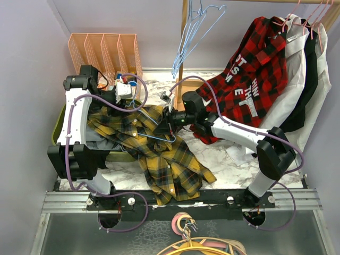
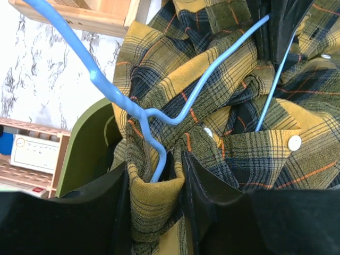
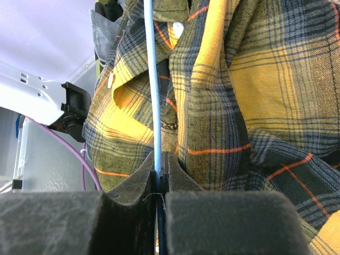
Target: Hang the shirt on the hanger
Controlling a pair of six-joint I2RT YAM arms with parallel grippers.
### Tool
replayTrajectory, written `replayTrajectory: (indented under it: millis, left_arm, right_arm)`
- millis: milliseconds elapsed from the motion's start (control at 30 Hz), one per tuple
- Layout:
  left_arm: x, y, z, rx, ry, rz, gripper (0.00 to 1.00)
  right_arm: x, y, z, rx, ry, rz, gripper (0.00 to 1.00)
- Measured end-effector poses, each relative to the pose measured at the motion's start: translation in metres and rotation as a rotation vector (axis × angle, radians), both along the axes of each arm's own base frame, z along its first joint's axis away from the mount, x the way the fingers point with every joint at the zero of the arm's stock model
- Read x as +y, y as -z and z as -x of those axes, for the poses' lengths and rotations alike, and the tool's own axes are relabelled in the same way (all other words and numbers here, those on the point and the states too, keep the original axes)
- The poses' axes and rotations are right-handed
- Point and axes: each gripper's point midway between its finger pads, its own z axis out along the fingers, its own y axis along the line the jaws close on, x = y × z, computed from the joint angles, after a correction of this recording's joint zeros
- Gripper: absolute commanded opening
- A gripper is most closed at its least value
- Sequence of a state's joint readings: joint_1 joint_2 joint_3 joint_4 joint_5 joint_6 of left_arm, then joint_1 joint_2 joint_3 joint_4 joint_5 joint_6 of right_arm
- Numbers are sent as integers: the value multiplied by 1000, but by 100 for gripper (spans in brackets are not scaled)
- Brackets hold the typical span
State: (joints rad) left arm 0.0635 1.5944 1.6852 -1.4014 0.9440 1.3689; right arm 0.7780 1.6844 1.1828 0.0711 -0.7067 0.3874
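Both tools have a grip. The left tool (image 2: 154, 178) pinches a fold of the shirt (image 1: 167, 159), with the hanger (image 2: 178, 118) wire running down into that fold. The right tool (image 3: 159, 178) is clamped tight on the hanger's thin wire. The shirt lies crumpled on the bench (image 1: 228, 156) between the arms.

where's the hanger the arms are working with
Top view, centre: the hanger is threaded into the yellow shirt, its wire pinched by the right gripper.
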Motion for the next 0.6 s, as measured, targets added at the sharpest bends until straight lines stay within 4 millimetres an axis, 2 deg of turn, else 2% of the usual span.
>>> replayTrajectory:
  millis: [67, 100, 200, 367, 400, 433, 500, 533, 567, 600]
  left_arm:
    - [2, 3, 0, -3, 0, -10, 9]
    - [2, 4, 1, 0, -1, -13, 0]
    - [5, 7, 5, -15, 7, -41, 0]
    - [6, 0, 7, -40, -12, -52, 0]
    - [6, -2, 8, -40, -19, -50, 0]
    - [6, -5, 8, -42, -29, -48, 0]
    - [6, -11, 9, -52, -50, -41, 0]
    - [5, -16, 10, -59, -64, -33, 0]
    - [4, -23, 13, -74, -72, -26, 0]
    - [3, -30, 16, -94, -79, -15, 0]
  right_arm:
    - [0, -2, 0, -2, 0, -1, 1]
    - [0, -2, -1, -2, 1, -1, 1]
    - [1, -2, -2, -3, 9, 2, 1]
    - [0, -5, -5, -12, 26, 0, 3]
    - [0, -7, -5, -15, 30, -2, 10]
    - [-1, -10, -5, -20, 35, -7, 25]
    - [-3, -22, -6, -31, 54, -23, 64]
    - [-5, -29, -8, -44, 73, -33, 80]
    - [-6, -37, -9, -61, 84, -48, 93]
    - [-8, -50, -10, -73, 96, -66, 100]
